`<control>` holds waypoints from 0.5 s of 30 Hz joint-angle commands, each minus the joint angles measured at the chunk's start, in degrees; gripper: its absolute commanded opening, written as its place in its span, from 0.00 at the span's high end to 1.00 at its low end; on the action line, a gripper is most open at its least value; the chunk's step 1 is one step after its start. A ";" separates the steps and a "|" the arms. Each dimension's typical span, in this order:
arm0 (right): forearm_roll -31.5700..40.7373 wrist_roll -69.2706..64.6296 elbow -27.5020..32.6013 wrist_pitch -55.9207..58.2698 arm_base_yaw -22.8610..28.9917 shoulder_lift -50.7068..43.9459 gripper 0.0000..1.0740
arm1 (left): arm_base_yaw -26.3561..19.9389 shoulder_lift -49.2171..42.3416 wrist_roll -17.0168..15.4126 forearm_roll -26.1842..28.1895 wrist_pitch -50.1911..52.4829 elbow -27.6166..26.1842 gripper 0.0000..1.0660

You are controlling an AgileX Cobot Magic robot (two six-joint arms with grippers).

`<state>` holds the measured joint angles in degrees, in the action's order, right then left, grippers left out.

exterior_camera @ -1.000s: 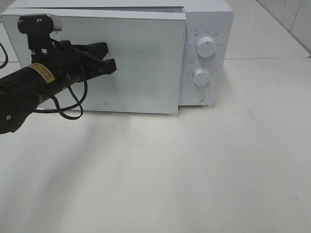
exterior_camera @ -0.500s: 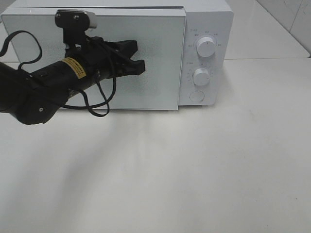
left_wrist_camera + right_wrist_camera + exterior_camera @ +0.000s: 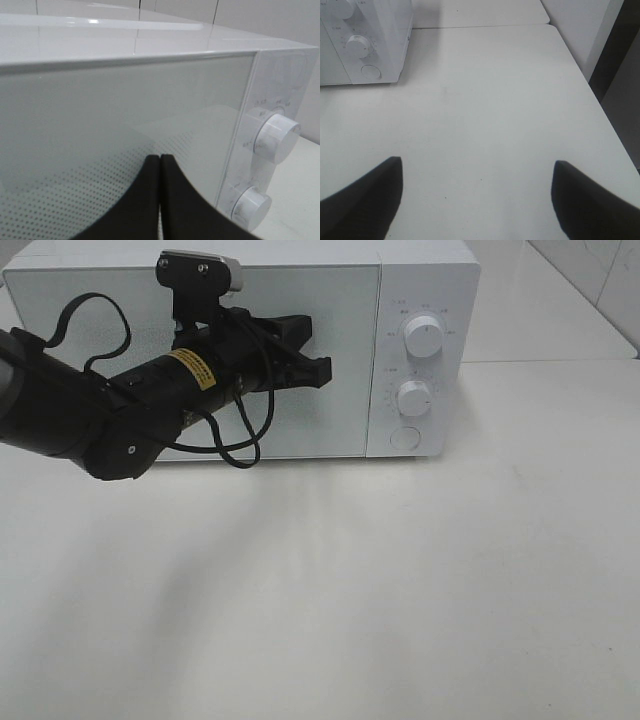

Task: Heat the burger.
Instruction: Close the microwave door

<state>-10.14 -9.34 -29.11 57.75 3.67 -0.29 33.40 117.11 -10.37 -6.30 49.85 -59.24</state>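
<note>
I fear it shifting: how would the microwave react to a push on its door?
Probably won't slide: the microwave looks bulky and sits flat on the table. Its glossy door may let the shut left gripper slip.

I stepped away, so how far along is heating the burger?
Done: the microwave door looks closed; the burger is out of sight. In hand: the shut left gripper is at the door. Left: setting the knobs; the open right gripper hovers over the table, away from them.
</note>
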 commanded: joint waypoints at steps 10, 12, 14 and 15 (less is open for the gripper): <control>0.11 -0.46 0.23 -0.11 -0.46 -1.43 0.29 | 1.55 -3.84 -4.35 0.86 -7.39 1.55 1.00; 0.11 -0.46 0.23 -0.11 -0.46 -1.43 0.29 | 2.98 -5.56 -4.98 0.63 -12.89 3.32 1.00; 0.11 -0.46 0.23 -0.11 -0.46 -1.43 0.29 | 3.38 -6.25 -4.98 0.63 -15.41 3.84 1.00; 0.11 -0.46 0.23 -0.11 -0.46 -1.43 0.29 | 4.35 -7.62 -4.98 0.63 -20.51 4.47 0.92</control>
<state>-10.14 -9.34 -29.11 57.75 3.67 -0.29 36.44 111.73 -14.84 -5.61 35.87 -55.63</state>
